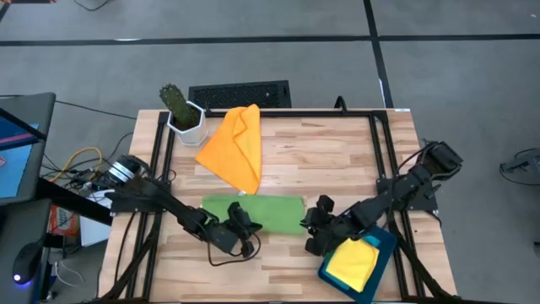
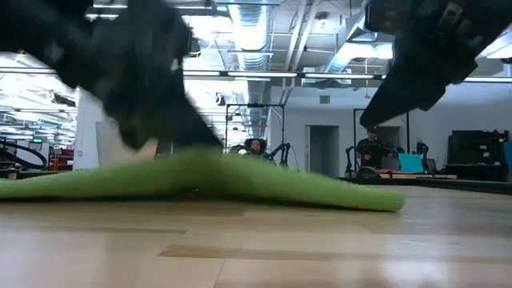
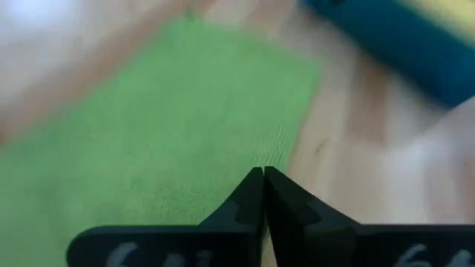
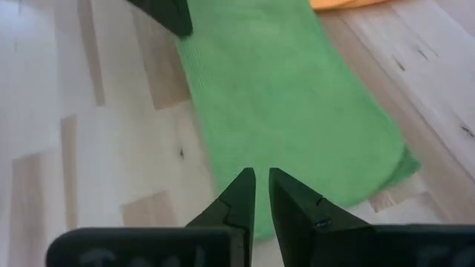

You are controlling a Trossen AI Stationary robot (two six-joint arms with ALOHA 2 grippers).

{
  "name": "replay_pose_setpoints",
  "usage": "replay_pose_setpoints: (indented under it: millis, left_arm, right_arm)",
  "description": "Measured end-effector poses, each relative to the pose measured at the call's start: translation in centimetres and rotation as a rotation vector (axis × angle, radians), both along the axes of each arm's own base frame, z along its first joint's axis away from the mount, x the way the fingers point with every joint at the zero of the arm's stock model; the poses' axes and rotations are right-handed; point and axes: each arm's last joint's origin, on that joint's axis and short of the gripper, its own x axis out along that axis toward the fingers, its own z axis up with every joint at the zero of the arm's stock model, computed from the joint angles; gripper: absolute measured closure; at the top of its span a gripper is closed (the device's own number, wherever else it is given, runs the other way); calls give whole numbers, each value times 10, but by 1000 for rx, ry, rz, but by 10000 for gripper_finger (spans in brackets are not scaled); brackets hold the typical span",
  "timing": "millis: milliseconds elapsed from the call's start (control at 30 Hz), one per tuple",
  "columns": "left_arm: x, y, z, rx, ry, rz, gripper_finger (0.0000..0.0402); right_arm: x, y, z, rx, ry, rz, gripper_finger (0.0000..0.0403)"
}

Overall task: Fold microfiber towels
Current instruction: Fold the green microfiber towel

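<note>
The green towel (image 1: 253, 213) lies folded into a long strip near the table's (image 1: 337, 160) front edge, about midway along it. The left gripper (image 1: 245, 228) sits at the strip's front edge, its jaws pressed together; in the left wrist view the fingertips (image 3: 261, 194) meet right at the cloth's edge, though whether they pinch it I cannot tell. The right gripper (image 1: 316, 221) hovers at the strip's right end with a narrow gap between its jaws, holding nothing. An orange towel (image 1: 236, 145) lies loosely folded toward the back left, beside a potted cactus (image 1: 181, 110). A yellow towel (image 1: 353, 262) rests in the dark teal tray (image 1: 386, 245) at the front right corner.
</note>
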Motion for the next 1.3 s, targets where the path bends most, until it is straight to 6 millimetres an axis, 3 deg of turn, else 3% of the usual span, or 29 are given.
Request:
replay_pose_setpoints:
  millis: [100,200,467,667,900,1067,1300]
  left_arm:
    - [-2,1,22,19,-61,-7,401]
    - [2,5,28,21,-90,-3,401]
    - [8,5,3,-29,-36,14,401]
    - [6,-15,-20,-207,39,-149,401]
    - [1,-39,-16,-262,29,-238,401]
    - [0,-41,-14,-256,13,-216,401]
    - [0,-38,-16,-229,22,-186,387]
  right_arm:
    - [-1,1,3,7,-11,3,337]
    - [-1,3,0,18,-10,-8,337]
    - [5,12,-31,17,39,-27,337]
    - [11,15,-28,30,3,-37,337]
    - [22,-2,-40,-5,30,-104,337]
    - [33,-7,-64,26,88,-111,337]
    - [27,-11,-74,-4,158,-184,337]
